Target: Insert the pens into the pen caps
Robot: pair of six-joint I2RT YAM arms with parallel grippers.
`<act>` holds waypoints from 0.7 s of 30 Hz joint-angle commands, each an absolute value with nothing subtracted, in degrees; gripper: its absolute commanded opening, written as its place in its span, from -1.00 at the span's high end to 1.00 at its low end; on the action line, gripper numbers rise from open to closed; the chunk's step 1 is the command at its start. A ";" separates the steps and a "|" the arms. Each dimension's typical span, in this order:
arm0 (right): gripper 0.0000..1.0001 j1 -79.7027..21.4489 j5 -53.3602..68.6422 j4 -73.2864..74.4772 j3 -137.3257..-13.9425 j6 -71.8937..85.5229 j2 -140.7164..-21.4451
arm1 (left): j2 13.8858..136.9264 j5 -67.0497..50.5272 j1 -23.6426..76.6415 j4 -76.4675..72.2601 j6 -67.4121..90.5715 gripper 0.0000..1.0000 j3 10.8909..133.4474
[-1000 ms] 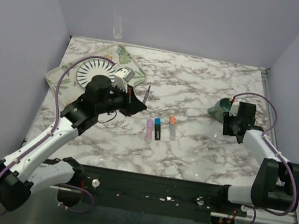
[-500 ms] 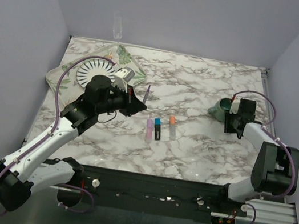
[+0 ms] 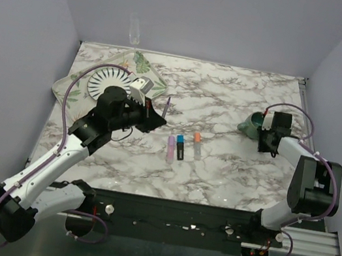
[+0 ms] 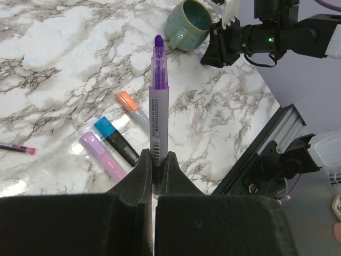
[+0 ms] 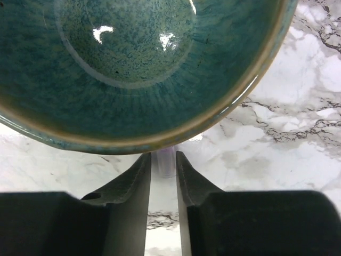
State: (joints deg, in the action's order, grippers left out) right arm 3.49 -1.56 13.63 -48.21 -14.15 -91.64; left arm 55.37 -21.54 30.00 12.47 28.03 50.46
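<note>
Currently, at left, the left pincer (image 4: 156,158) is clamped on an uncapped purple pen (image 4: 159,101), its bare tip pointing away. Mid-surface (image 3: 217,169), three markers (image 3: 181,148) lie side by side, apparently capped already. At right, beside the mug (image 3: 250,123), the right pincer (image 5: 163,157) straddles a pale purple cap (image 5: 168,161); whether it presses the cap yet cannot be told. Judged remaining: joining that pen and cap. Both wrist views show the cap; only the left wrist view shows a thin red pen (image 4: 16,148).

White arms (image 3: 51,166) carry purple cables (image 3: 67,116); the left gripper (image 4: 157,160) is black.
</note>
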 commanded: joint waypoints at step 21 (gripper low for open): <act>0.99 -9.62 7.39 27.42 -48.60 -23.62 -80.51 | 50.19 -14.79 30.06 14.05 26.55 1.00 51.06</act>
State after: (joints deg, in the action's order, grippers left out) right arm 1.26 4.97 22.61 -48.38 -15.92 -78.94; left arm 52.58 -20.08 30.00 12.71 27.62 50.46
